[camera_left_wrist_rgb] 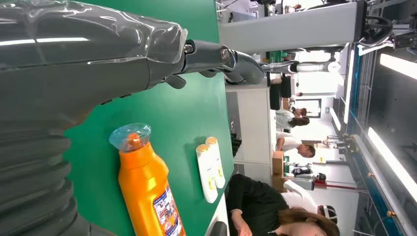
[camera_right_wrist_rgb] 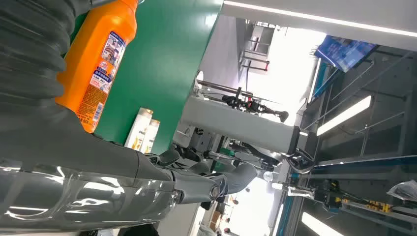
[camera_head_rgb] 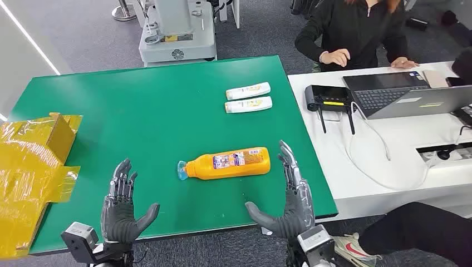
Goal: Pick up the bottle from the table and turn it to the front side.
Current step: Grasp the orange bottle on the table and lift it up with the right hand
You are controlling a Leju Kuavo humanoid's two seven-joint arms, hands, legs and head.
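One orange bottle lies flat on the green bench between the left hand and right hand, both wide and empty. Beyond lie two white tubes. The left wrist view adds the bottle's clear blue cap.

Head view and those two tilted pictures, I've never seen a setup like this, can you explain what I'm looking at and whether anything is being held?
This is a humanoid robot with two arms. The wide picture is from a camera on its body, looking down; the other two come from cameras at its wrists, so they appear turned. On the green table an orange bottle lies on its side, cap toward the robot's left. Two white bottles lie side by side farther back, and yellow packaging sits at the left edge. The left hand and right hand are open on either side of the orange bottle, holding nothing. A person sits by a laptop on the white desk.
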